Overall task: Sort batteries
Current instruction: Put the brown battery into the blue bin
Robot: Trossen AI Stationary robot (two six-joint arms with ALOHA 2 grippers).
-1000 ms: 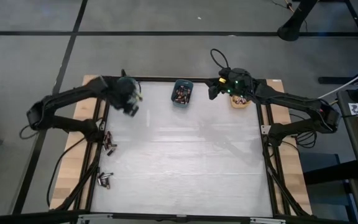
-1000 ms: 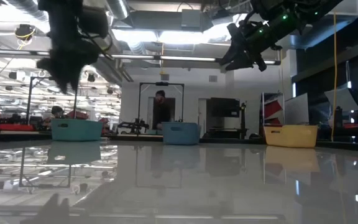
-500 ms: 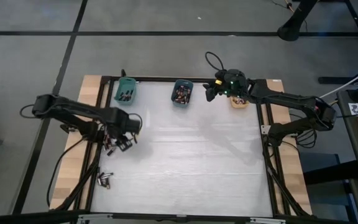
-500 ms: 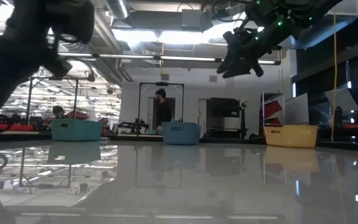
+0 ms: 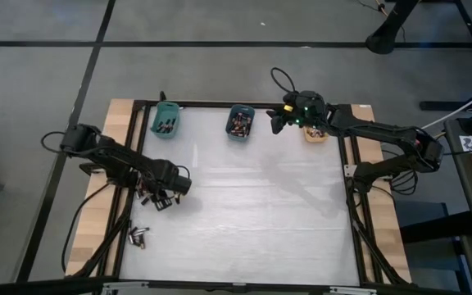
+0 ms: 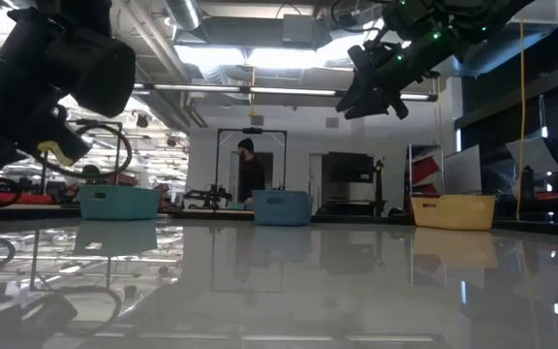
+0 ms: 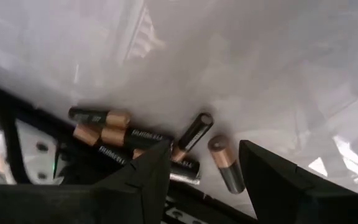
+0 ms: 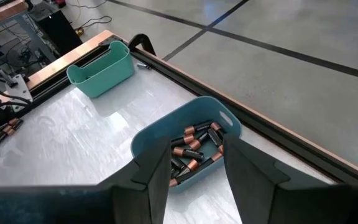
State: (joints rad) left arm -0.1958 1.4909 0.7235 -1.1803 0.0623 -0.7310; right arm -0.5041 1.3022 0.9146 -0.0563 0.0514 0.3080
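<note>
Batteries (image 7: 135, 140) lie in a loose cluster at the table's (image 5: 244, 221) left edge, black cells with coppery ends, some touching, one a little apart from the heap. Left gripper (image 7: 197, 171) hangs low right over that cluster, its 2 fingers (image 7: 145, 177) apart with nothing between them; the heap sits just ahead of the tips. In the high view this gripper (image 5: 164, 199) is at the table's left side, about midway along that edge. A second small group of cells (image 5: 138, 237) lies on the same edge, nearer the front corner.

3 bins stand in a row along the table's far edge: a teal bin (image 5: 165, 120) toward the left, a blue bin (image 5: 240, 121) in the middle and an orange bin (image 5: 316, 133) toward the right. The blue bin (image 8: 185, 140) holds a pile of copper-topped cells; the teal bin also shows a few dark ones inside.

Right gripper (image 5: 279, 120) hovers above the table's far edge, between the blue and orange bins, well clear of the surface. Its fingers (image 8: 151, 168) stand parted and empty, with the blue bin seen between them.

A person (image 6: 250, 173) stands in the room beyond the table.
</note>
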